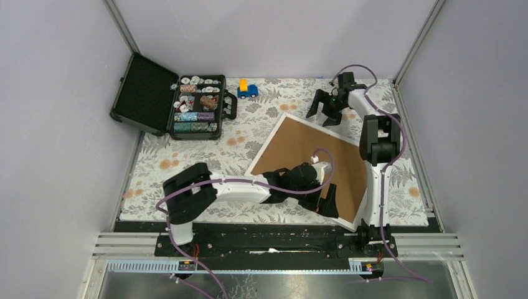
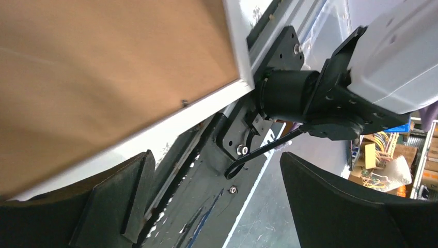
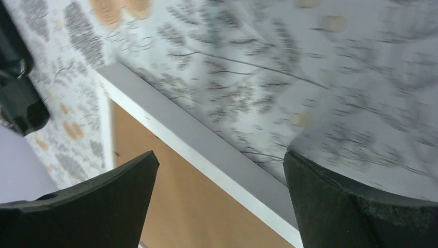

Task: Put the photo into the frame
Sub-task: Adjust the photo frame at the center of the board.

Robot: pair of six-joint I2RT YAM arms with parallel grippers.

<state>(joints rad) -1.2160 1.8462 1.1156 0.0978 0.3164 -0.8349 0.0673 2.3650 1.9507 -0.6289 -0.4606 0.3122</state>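
Observation:
The frame (image 1: 299,146) lies back-up and askew on the floral cloth, its brown back ringed by thin white moulding. The photo is not in view. My left gripper (image 1: 324,202) is open and empty at the frame's near right corner. In the left wrist view the frame's corner (image 2: 103,67) sits well above the gap between the fingers, and the gripper (image 2: 214,206) hangs over the black rail. My right gripper (image 1: 324,115) is open and empty above the frame's far edge. In the right wrist view the gripper (image 3: 219,206) straddles the white moulding and the brown back (image 3: 170,175).
An open black case (image 1: 187,106) of poker chips stands at the far left, with a blue toy car (image 1: 248,91) beside it. The right arm's base (image 2: 310,93) and the black mounting rail (image 1: 268,233) lie close to the frame's near corner.

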